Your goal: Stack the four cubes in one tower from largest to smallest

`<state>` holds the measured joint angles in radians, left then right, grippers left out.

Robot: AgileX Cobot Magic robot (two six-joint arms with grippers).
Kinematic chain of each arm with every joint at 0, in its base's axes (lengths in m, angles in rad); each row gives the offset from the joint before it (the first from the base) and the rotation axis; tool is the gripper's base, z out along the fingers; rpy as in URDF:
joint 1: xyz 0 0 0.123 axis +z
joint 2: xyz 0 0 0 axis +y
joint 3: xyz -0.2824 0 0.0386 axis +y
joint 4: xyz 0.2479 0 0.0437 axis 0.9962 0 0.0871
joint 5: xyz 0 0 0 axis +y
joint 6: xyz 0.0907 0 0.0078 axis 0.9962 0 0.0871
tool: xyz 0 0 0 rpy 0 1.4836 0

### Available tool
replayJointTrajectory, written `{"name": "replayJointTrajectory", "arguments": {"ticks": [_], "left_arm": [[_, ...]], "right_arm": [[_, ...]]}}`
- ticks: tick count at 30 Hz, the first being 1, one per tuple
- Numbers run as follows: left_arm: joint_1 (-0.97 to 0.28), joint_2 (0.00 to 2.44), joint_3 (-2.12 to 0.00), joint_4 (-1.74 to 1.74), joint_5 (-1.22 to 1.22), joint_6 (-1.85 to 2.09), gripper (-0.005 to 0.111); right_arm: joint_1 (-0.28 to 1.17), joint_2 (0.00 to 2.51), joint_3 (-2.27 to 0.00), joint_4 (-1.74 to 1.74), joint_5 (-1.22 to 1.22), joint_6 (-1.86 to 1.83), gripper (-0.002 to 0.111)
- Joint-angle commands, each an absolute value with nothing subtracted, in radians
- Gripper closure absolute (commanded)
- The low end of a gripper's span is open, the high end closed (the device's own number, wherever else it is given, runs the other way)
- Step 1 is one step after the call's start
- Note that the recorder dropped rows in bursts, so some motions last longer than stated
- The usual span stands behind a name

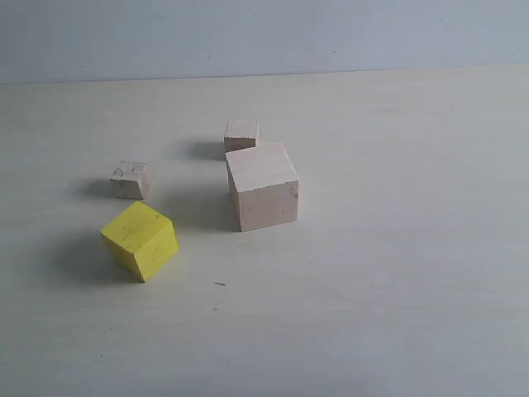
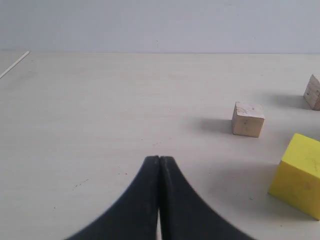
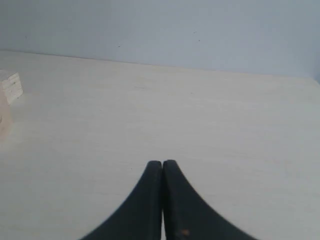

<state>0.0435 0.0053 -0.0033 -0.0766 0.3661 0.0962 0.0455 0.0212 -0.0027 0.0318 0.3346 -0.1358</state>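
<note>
Nothing is stacked yet: around the large pale cube [image 1: 263, 187] are scattered the yellow cube [image 1: 140, 241], the nearer small cube [image 1: 241, 134] and the farther small cube [image 1: 131, 179]. The left gripper [image 2: 159, 159] and right gripper [image 3: 162, 163] are closed tight and empty, as no grasp is begun.

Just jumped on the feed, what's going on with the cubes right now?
Nothing is being handled yet. All four cubes sit separately on the table, none stacked: the large wooden cube, the yellow cube, one small wooden cube and a second small cube just behind the large one. The left end effector is shut and empty, facing the yellow cube and a small one. The right end effector is also shut and empty, over bare table.
</note>
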Motion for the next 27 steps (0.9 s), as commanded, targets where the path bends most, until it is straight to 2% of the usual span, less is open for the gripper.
{"name": "replayJointTrajectory", "arguments": {"ticks": [1,27], "left_arm": [[0.038,0.000,0.000,-0.090,0.354,0.101,0.107],[0.038,0.000,0.000,-0.090,0.354,0.101,0.107]], "right_arm": [[0.047,0.014,0.000,0.034,0.325,-0.130,0.108],[0.047,0.014,0.000,0.092,0.316,-0.130,0.108]]}}
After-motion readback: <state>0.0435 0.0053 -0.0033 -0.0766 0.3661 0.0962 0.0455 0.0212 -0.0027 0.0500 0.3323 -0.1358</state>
